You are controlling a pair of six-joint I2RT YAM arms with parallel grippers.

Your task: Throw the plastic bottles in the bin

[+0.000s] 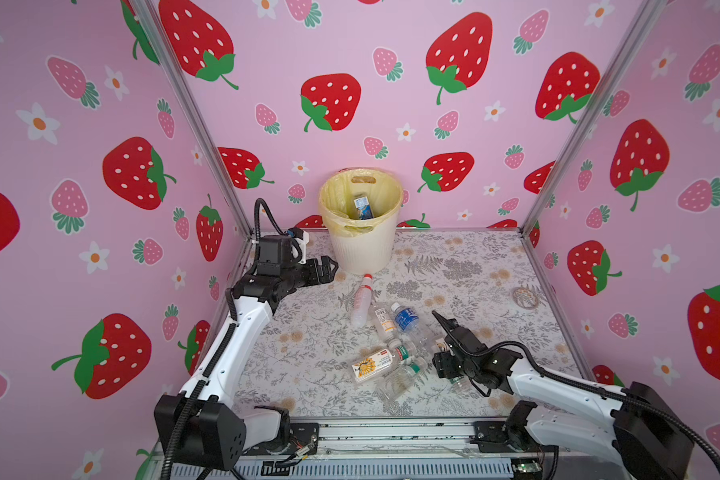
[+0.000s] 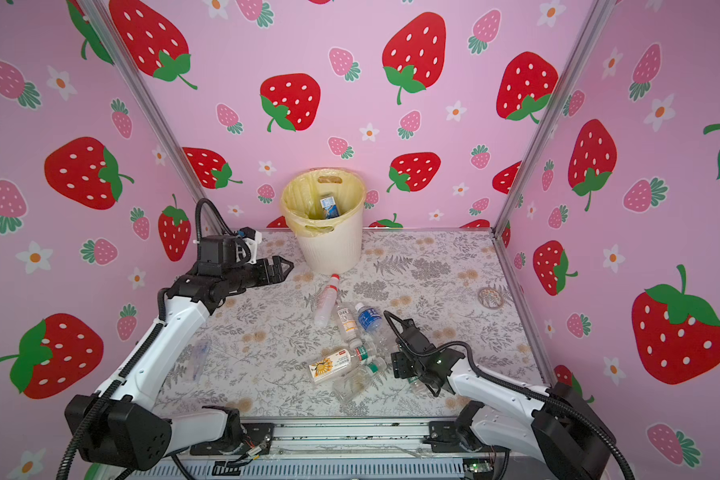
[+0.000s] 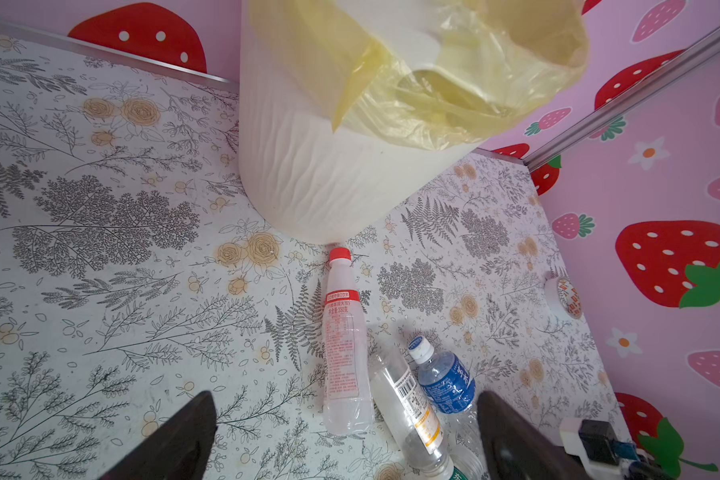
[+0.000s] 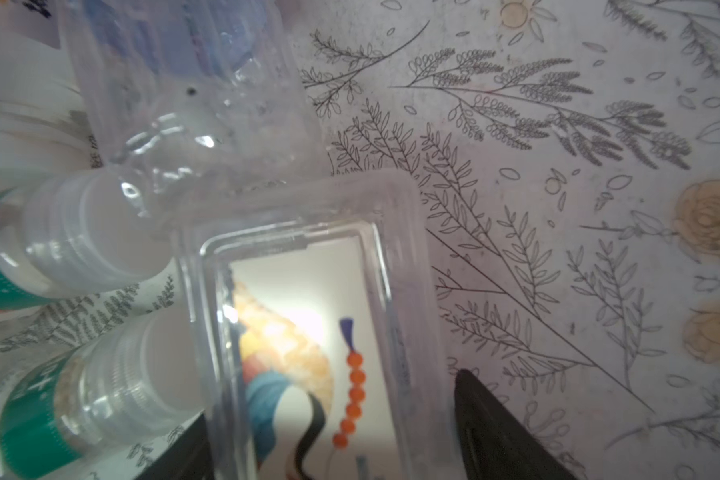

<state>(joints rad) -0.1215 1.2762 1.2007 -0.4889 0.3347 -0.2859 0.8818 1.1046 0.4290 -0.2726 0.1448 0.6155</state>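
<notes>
The cream ribbed bin [image 1: 362, 249] [image 2: 329, 249] [image 3: 308, 187], lined with a yellow bag, stands at the back with a blue-labelled item [image 1: 362, 208] inside. Several plastic bottles lie mid-table: a red-capped one [image 1: 361, 301] [image 3: 344, 353], a blue-labelled one [image 1: 406, 320] [image 3: 445, 382], a sunflower one [image 1: 373, 365] and green-labelled ones [image 1: 404, 351] [image 4: 38, 249]. My right gripper [image 1: 443, 361] [image 4: 329, 399] is low over the pile. Its fingers are closing around a clear square bottle [image 4: 308, 249] lying on the table. My left gripper [image 1: 329, 268] [image 3: 346, 399] hovers open and empty left of the bin.
A tape roll [image 1: 525, 297] [image 3: 566, 297] lies near the right wall. One clear bottle [image 2: 198, 357] rests beside the left arm. Pink strawberry walls and metal corner posts close in the table on three sides.
</notes>
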